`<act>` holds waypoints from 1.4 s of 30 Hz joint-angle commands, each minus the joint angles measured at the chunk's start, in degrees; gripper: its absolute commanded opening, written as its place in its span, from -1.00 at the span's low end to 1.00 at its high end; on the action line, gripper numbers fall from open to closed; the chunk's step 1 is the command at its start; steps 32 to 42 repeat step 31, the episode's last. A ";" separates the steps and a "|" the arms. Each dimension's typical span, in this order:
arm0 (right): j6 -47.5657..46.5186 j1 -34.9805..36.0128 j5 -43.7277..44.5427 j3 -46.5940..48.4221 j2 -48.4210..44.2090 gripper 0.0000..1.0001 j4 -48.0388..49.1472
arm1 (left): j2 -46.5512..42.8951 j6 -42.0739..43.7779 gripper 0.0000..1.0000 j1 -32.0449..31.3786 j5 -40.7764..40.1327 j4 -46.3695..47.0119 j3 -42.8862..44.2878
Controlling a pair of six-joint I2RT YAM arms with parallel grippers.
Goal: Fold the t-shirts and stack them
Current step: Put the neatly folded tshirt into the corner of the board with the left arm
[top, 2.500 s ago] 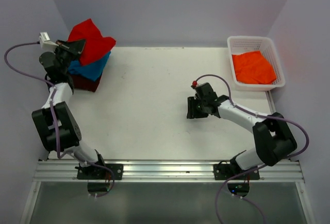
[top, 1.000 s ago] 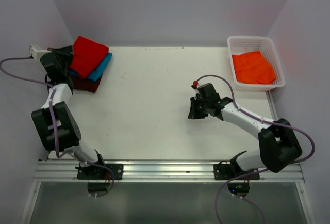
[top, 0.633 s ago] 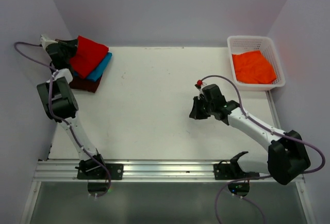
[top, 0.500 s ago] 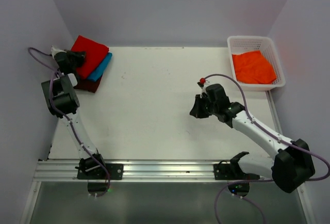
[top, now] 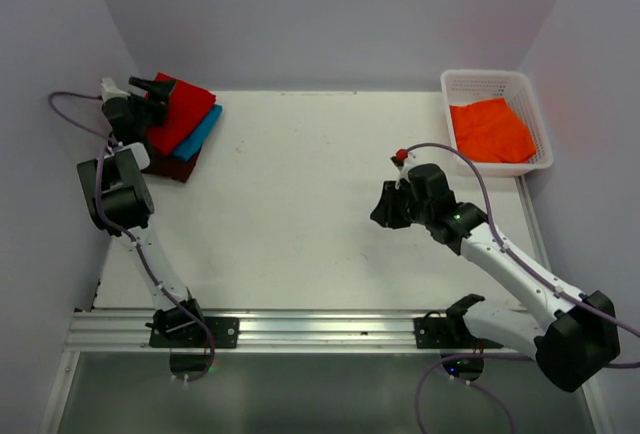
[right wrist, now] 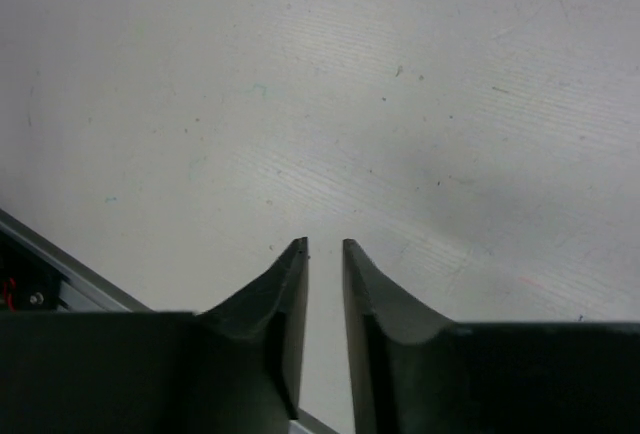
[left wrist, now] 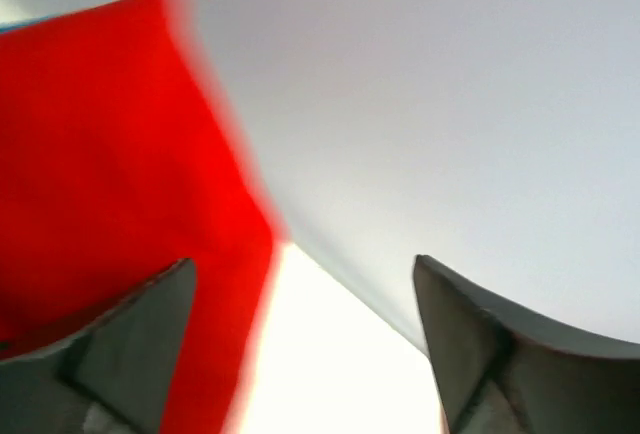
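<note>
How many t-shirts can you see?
4. The red t-shirt tops the far-left stack, over the teal t-shirt and the maroon t-shirt. The orange t-shirt lies in the basket. More may hide underneath.
</note>
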 commanded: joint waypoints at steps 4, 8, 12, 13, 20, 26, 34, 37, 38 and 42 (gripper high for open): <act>-1.11 -0.01 2.58 4.04 -6.31 0.22 0.82 | -29.08 7.13 1.00 -7.67 7.31 -1.23 -3.16; -2.16 -0.01 3.63 7.64 -6.76 0.49 -3.21 | -46.11 22.06 1.00 -16.90 0.74 -19.42 -11.32; -3.13 -0.01 4.60 8.44 -6.93 0.53 -7.26 | -55.29 26.83 1.00 -24.12 -3.75 -30.08 -23.69; -3.22 0.08 4.60 8.18 -7.02 0.54 -7.62 | -57.04 27.54 1.00 -25.17 -3.94 -31.32 -25.99; -1.20 0.08 8.21 3.78 -13.43 0.98 -9.20 | -74.26 33.51 1.00 -26.33 -6.05 -44.40 -42.18; -0.58 0.08 11.63 4.31 -14.84 0.98 -11.22 | -78.06 35.97 1.00 -26.41 -2.46 -49.70 -45.61; -0.76 0.08 12.77 5.62 -13.18 0.98 -12.45 | -79.30 35.55 1.00 -26.33 -1.14 -46.89 -47.11; -0.76 0.08 12.77 5.62 -13.18 0.98 -12.45 | -79.30 35.55 1.00 -26.33 -1.14 -46.89 -47.11; -0.76 0.08 12.77 5.62 -13.18 0.98 -12.45 | -79.30 35.55 1.00 -26.33 -1.14 -46.89 -47.11; -0.76 0.08 12.77 5.62 -13.18 0.98 -12.45 | -79.30 35.55 1.00 -26.33 -1.14 -46.89 -47.11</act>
